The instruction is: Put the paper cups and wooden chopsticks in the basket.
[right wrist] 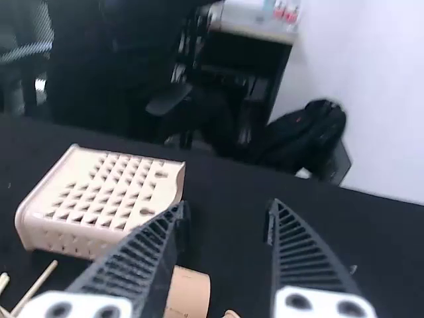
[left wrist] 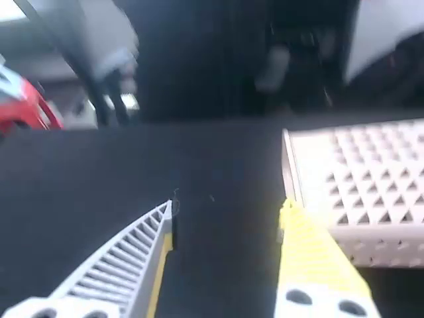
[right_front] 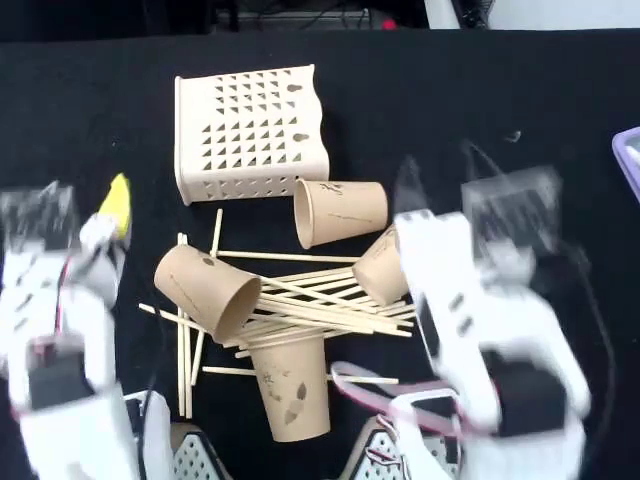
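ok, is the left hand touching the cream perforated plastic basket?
Apart. In the high view, bare black table separates the left hand, yellow finger nearest, from the cream perforated plastic basket.

This looks like an office or lab workroom. Beyond the far edge of the black-covered tabletop (right wrist: 371,225) stand a dark swivel chair (right wrist: 175,103) and a black cabinet (right wrist: 245,69). A black backpack (right wrist: 311,136) leans against a plain white wall (right wrist: 371,86).
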Available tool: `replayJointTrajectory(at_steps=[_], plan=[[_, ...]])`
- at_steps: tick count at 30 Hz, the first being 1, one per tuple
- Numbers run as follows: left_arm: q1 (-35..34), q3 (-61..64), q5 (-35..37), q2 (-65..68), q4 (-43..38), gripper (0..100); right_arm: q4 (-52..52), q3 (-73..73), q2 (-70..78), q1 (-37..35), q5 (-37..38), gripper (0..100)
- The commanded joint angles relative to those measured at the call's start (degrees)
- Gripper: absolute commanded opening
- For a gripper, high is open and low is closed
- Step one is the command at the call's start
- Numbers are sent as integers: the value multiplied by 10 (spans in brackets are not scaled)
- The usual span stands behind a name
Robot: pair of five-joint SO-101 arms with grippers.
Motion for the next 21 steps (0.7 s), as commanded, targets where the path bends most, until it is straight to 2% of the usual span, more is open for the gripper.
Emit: replayJointTrajectory(at_steps=[1, 6, 12, 16, 21], plan=[[22, -109, 40, 227, -30, 261, -54, -29, 120, -18, -5, 188], [64, -335, 81, 483, 47, 261, -81, -24, 235, -16, -6, 188], [96, -553, 106, 716, 119, 257, -157, 56, 280, 9, -55, 188], [91, -633, 127, 814, 134, 257, -243, 139, 283, 40, -57, 188], [90, -667, 130, 854, 163, 256, -353, 222, 284, 40, -57, 188]])
